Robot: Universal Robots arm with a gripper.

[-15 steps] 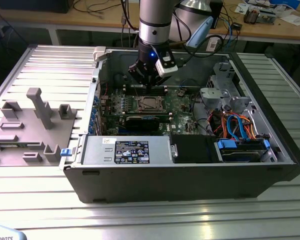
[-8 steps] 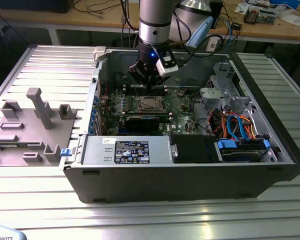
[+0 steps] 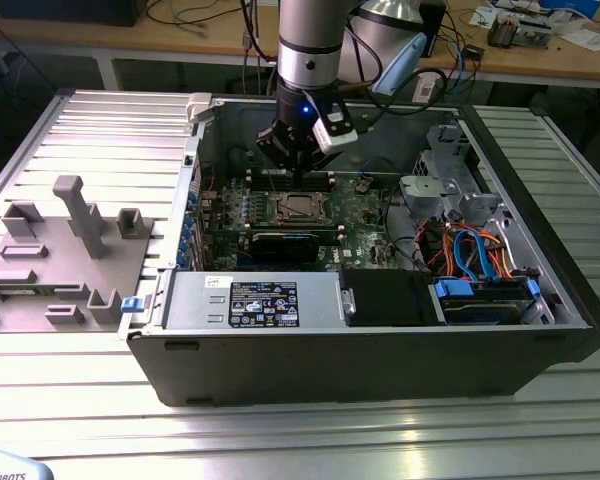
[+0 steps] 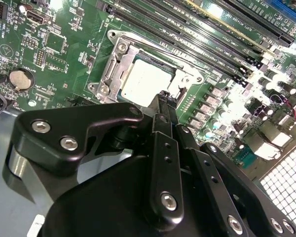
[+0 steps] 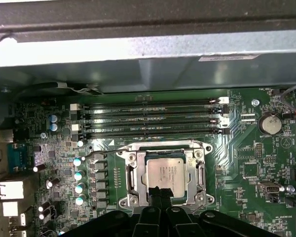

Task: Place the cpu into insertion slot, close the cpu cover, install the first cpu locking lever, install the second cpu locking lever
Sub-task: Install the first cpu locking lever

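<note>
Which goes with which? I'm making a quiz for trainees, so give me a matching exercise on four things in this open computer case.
Things:
1. chip
2. circuit board
3. coin battery
4. gripper

Descriptions:
A. green
B. round and silver, off to one side of the board
C. black, tips right at the chip's edge
D. square, silver top, sitting in the socket

Pairs: 1-D, 2-A, 3-B, 4-C

- The cpu [image 5: 164,174], a small flat square chip with a dull silver top, lies flat and level in the insertion slot [image 5: 133,174]; it shows in both wrist views [image 4: 145,81].
- The insertion slot is a square socket with a pale metal rim on the green circuit board, just beside the long black memory slots.
- The cpu cover [image 5: 198,170] is a thin silvery frame lying around the chip, whose top shows through its window.
</note>
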